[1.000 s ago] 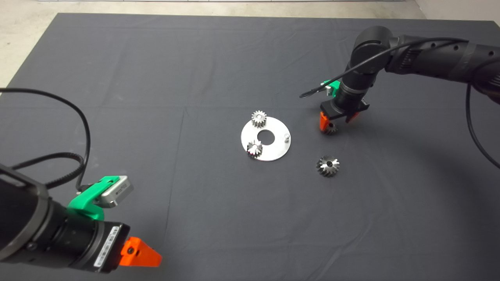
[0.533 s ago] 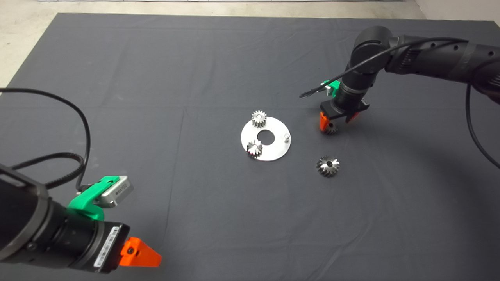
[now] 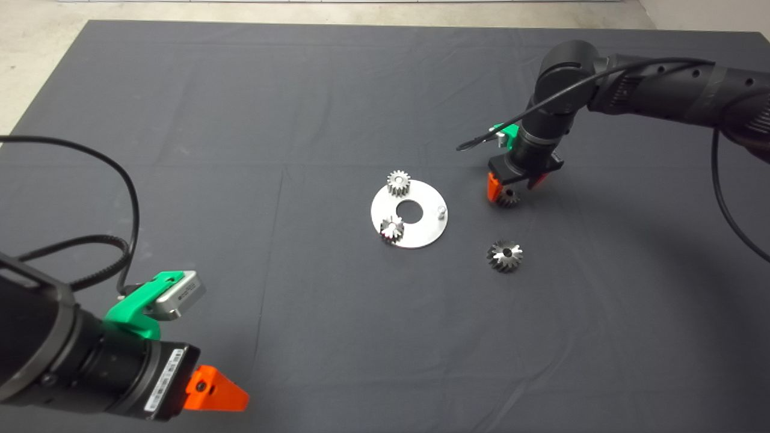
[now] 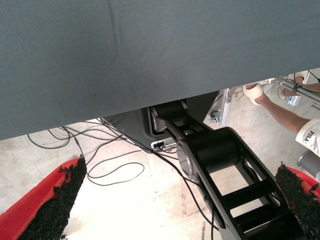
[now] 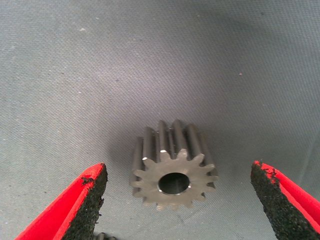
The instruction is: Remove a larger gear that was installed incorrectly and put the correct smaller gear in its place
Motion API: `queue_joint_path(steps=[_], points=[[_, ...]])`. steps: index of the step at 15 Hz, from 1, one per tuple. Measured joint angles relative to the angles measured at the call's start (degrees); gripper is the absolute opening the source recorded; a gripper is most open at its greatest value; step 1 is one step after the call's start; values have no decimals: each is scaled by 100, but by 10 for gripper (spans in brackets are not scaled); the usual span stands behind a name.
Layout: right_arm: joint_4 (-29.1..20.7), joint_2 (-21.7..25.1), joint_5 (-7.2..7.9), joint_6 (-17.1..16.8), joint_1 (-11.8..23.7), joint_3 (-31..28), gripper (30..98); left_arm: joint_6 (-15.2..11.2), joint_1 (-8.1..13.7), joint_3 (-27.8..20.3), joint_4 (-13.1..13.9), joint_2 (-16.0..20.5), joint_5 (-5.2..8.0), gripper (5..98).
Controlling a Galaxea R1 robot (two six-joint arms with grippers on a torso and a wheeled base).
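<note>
Right gripper [image 5: 177, 200] fingers spread wide (untouching) around smaller gear [image 5: 172, 165]; left gripper [image 4: 175, 205] parked, apart.

The larger gear [image 3: 505, 255], shiny and flared, lies bore-up right of the table's centre. The smaller gear [image 3: 508, 197] (dark grey, fine-toothed) stands upright just beyond, toward the far edge.
</note>
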State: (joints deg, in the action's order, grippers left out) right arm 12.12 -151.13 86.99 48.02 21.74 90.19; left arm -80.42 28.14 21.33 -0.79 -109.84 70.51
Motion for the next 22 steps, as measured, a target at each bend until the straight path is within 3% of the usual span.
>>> queue_joint_path(steps=[2,4,15,22], points=[[0,-4,-12,0,0,0,760,0,-1,0,0,0,0,977],[0,-2,-12,2,0,0,706,0,-1,0,0,-2,-1,977],[-5,-2,-39,4,-149,91,707,0,-1,-1,0,0,-1,977],[-5,-1,-45,5,-156,91,612,0,-1,-1,0,2,-1,977]])
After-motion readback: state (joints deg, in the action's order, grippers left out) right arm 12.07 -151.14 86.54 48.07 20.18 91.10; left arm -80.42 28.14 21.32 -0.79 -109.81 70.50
